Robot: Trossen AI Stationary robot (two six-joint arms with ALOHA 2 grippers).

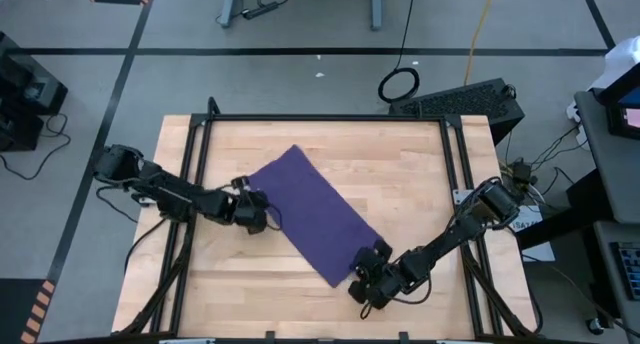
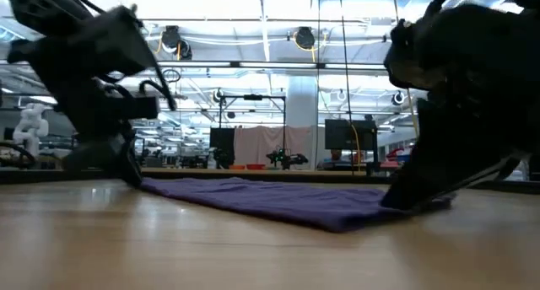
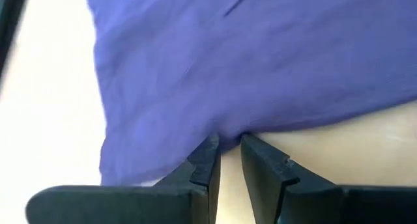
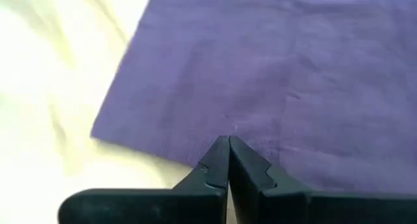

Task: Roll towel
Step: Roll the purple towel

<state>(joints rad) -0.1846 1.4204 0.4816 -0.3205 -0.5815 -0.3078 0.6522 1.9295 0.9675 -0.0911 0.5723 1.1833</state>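
Note:
The purple towel [image 1: 315, 214] lies flat and slantwise on the wooden table, running from far left to near right. My left gripper [image 1: 270, 216] is at its left long edge, fingers closed on the cloth with a narrow gap. My right gripper [image 1: 366, 266] is shut, its tips at the towel's near right end [image 4: 195, 113]. In the low view the towel [image 2: 278, 199] lies low between the left arm's hand [image 2: 101, 96] and the right arm's hand [image 2: 456, 113]. My left gripper pinches the towel's left edge [image 3: 225, 134] between its two fingertips, coming slanting down from the table's left. The cloth gathers toward the tips there, and the rest of the towel lies on the table. My right gripper's shut fingertips [image 4: 221, 152] rest on the towel just inside its near short edge [image 4: 189, 155], coming slanting down from the far right. The fingers hide whether any cloth is between them. The towel lies flat on the table there.
Bare wood surrounds the towel, with free room at the near left [image 1: 230, 284] and far right [image 1: 410, 164]. A black frame rail [image 1: 320, 118] runs along the table's far edge, with rails down both sides.

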